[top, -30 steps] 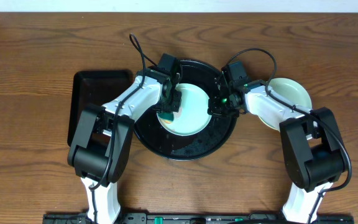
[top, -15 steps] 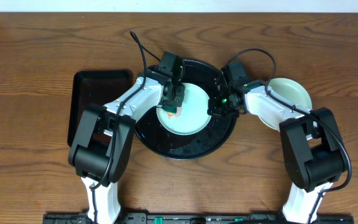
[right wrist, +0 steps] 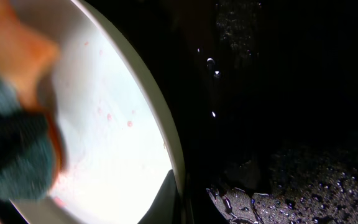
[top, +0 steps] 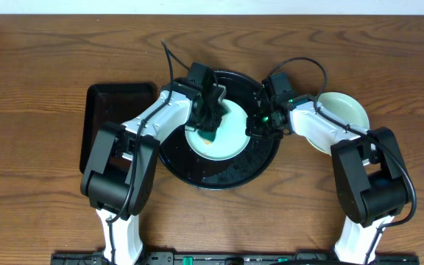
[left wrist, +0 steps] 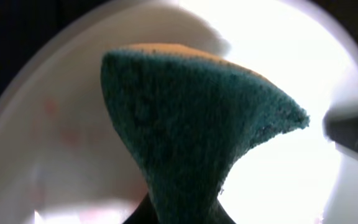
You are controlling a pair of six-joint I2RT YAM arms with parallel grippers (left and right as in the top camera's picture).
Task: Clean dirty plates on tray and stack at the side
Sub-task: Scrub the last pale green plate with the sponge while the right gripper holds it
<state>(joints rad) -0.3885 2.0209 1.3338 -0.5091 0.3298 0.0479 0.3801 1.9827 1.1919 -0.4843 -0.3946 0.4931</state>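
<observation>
— Well, how many plates do you count?

— Two in the overhead view. One mint-blue plate (top: pixel 230 140) lies inside the round black tray (top: pixel 219 178). One pale yellow plate (top: pixel 344 109) sits on the table (top: pixel 43 59) just right of that tray, partly under the right arm.

— And trays?

— Two. There is the round one in the middle (its floor is beaded with water in the right wrist view), and a rectangular black tray (top: pixel 112 110) just beside it on the left.

— What are the two grippers doing?

— The left gripper (top: pixel 211 121) pinches one sponge (top: pixel 208 135), green scourer on one face and orange on the other. Its fingers squeeze the sponge to a narrow waist, and it is pressed down on the mint-blue plate. The right gripper (top: pixel 255 126) is at that plate's right edge, fingers closed on the rim, one inside it and one outside.

— Is the plate clean?

— No. Faint red-orange smears (right wrist: pixel 107 115) and specks show on its surface near the sponge.
</observation>
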